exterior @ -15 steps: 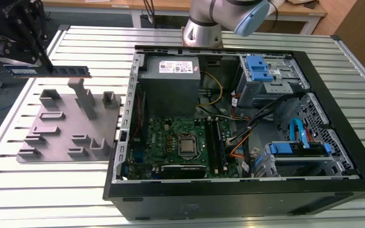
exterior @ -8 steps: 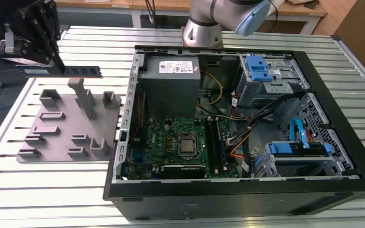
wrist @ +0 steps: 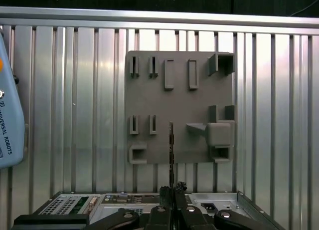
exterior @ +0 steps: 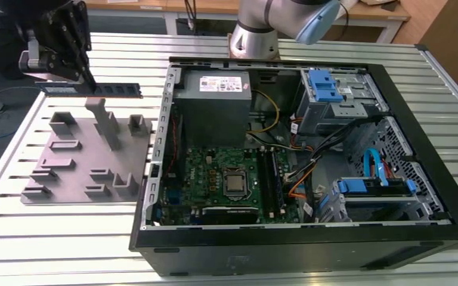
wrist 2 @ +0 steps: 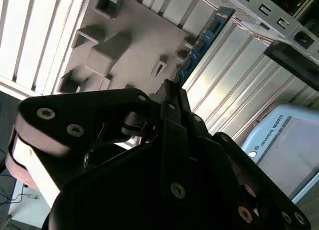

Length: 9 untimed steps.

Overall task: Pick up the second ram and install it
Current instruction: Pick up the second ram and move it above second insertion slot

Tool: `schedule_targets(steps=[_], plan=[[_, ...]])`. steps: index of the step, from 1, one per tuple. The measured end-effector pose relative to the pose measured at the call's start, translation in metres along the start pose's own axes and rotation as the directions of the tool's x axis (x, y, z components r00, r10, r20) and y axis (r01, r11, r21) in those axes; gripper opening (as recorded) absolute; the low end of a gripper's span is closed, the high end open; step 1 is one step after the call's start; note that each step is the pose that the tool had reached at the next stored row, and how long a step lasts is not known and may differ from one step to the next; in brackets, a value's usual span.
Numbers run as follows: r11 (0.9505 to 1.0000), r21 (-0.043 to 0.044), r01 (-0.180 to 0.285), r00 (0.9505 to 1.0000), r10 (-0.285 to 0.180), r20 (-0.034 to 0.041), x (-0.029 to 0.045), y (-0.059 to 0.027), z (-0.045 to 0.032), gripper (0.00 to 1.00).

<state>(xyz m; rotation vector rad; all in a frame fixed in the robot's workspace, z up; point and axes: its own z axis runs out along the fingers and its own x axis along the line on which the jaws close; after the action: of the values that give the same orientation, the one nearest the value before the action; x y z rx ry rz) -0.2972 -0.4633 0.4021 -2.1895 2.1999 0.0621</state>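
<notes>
the ram (exterior: 117, 90) is gripped in the clenched pincer (exterior: 86, 86) above the tray (exterior: 62, 164) on the counter (exterior: 54, 238). its flat face is shown in the exterior view; in the first wrist view it is seen edge-on.

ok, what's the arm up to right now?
The arm's gripper has its jaws shut on the second ram, holding it level in the air above the grey tray at the exterior view's left. The open computer case lies beside the tray, toward the exterior view's right, with its motherboard exposed. The stick is not at the board yet.
</notes>
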Motion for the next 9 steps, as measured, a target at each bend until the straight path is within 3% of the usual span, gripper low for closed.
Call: schedule_targets(steps=[9], plan=[[1.0000,-0.0022,0.000,1.0000,0.000,-0.0001,-0.0001,-0.0224,-0.0001,0.14]])
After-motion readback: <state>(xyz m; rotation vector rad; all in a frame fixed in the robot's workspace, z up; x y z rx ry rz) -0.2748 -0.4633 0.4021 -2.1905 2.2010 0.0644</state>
